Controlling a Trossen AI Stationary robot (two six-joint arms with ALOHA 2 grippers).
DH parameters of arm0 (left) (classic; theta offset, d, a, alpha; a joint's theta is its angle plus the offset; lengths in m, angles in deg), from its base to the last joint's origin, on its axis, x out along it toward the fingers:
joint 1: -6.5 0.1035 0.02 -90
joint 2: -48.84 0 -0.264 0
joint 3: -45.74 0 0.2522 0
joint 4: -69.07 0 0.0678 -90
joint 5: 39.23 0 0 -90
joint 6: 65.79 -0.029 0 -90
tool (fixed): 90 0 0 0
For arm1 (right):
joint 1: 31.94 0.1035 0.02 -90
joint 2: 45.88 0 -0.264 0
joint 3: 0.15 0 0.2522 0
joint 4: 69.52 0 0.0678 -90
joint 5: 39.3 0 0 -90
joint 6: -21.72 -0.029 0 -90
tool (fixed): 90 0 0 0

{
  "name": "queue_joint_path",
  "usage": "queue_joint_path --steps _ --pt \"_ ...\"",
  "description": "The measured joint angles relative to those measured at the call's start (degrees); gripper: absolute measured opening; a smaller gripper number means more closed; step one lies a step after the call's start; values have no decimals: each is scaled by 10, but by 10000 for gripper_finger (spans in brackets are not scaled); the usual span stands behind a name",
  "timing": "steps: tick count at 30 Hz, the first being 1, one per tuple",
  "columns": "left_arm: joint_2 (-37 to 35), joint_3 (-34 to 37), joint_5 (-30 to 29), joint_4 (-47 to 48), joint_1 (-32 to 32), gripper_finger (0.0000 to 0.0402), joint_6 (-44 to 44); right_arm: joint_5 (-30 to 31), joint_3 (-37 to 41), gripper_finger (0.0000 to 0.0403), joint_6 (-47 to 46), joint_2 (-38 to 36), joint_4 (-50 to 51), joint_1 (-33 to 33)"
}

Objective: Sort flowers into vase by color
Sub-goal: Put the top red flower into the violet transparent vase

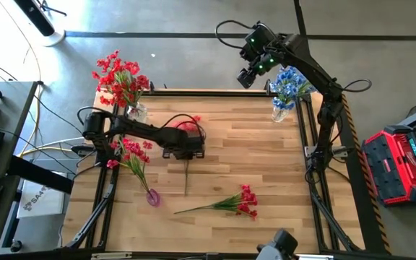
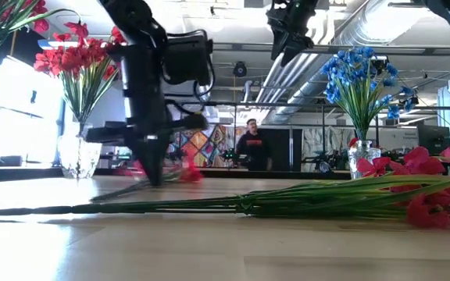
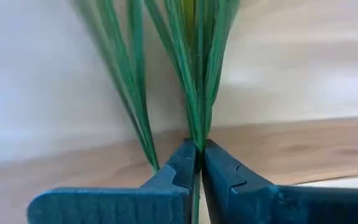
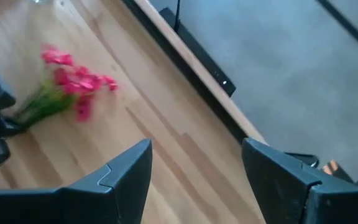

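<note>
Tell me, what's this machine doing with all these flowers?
It's sorting flowers by color. The left end effector has closed on the green stems of a red spray on the table. The right end effector hangs open near the vase of blue flowers. One more red spray lies loose; the red vase is partly filled.

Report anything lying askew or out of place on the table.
A small pink vase stands upright near the table's left edge, its red flowers standing up in it. Another red spray lies loose nearby. The other two vases stand upright.
</note>
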Motion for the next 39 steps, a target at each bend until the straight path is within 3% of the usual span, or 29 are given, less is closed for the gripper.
queue_joint_path --steps 10,18,27,35,39 --pt "-2 -109 -90 3 -20 1 -174 -21 3 236 -8 -3 28 3" --pt "-5 -259 -223 71 -62 0 -341 -15 3 236 -10 -60 44 3" --pt "-32 -374 -370 127 -155 0 -421 -14 3 236 -18 -133 46 3" --pt "-66 -424 -348 124 -230 0 -511 2 3 236 -34 -134 54 27" --pt "-97 -426 -427 135 -302 0 -580 16 3 236 -60 -132 54 53"
